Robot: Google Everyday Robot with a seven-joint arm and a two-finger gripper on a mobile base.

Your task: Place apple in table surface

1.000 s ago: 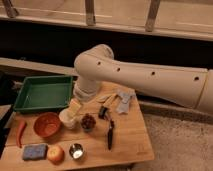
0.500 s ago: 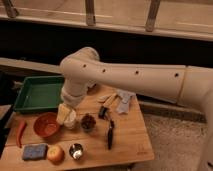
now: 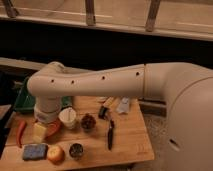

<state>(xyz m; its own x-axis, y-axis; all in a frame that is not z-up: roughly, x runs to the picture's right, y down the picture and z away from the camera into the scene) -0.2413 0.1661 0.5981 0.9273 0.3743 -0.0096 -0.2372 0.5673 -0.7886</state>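
The apple (image 3: 56,154), yellow-orange with a red blush, rests on the wooden table surface (image 3: 127,142) near its front left corner, between a blue sponge (image 3: 34,151) and a small dark can (image 3: 76,150). My arm reaches in from the right, and its wrist (image 3: 47,107) hangs over the table's left part. The cream-coloured gripper (image 3: 40,131) points down beside the orange bowl (image 3: 54,127), a little behind and to the left of the apple. It stands open and holds nothing.
A green tray (image 3: 22,97) sits at the back left, partly behind the arm. A red chili (image 3: 21,134) lies at the left edge. A white cup (image 3: 67,117), a dark cup (image 3: 88,121), a black-handled tool (image 3: 110,135) and a pale packet (image 3: 122,104) occupy the middle.
The arm has swung left and forward, bringing the wrist and gripper down from beside the white cup to the orange bowl. The apple has stayed where it was.
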